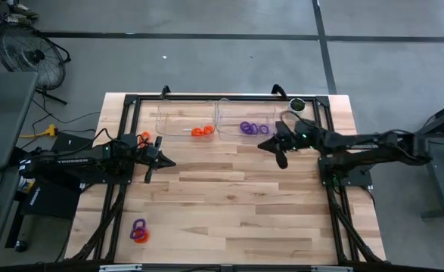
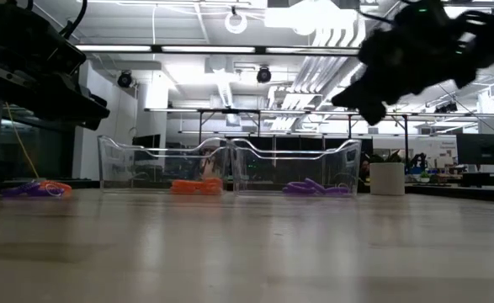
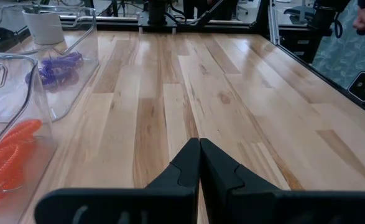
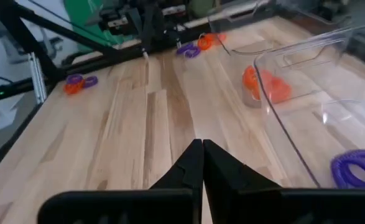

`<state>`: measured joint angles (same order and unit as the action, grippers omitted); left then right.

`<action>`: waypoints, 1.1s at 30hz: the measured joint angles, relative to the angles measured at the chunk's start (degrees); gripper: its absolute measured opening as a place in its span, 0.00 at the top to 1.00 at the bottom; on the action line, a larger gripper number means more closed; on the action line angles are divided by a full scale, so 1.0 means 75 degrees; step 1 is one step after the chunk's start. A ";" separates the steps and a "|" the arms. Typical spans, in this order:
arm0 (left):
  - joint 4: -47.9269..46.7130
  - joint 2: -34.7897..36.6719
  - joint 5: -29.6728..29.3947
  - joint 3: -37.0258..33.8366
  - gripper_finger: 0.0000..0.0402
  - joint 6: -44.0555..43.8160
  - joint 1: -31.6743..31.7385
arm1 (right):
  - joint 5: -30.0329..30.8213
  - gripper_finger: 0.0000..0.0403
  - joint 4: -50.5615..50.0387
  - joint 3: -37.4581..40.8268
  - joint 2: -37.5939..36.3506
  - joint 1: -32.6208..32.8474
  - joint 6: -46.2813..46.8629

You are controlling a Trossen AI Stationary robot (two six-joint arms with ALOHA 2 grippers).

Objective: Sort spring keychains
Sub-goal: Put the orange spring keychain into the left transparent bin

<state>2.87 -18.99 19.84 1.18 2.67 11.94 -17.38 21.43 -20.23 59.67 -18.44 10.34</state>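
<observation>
Orange coiled keychains [image 1: 202, 131] in left bin, purple coils [image 1: 253, 128] in right; both pincers clenched, empty.

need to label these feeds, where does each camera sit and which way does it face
High: above the table, looking straight down; both arms show.
Low: at tabletop height, facing the two clear bins; arms overhead.
Left wrist: on the left arm, looking across the table; left gripper shut.
Right wrist: on the right arm, looking across the table; right gripper shut.
Shared: all show the orange keychains and purple keychains in the bins.
</observation>
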 joint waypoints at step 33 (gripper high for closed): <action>0.0001 -0.0002 0.0000 0.0001 1.00 0.0000 0.0000 | 0.1440 1.00 -0.0383 0.2621 -0.6442 0.1755 0.0213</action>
<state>2.87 -19.00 19.85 1.19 2.67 11.94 -6.58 18.56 -0.58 11.35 -5.28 11.93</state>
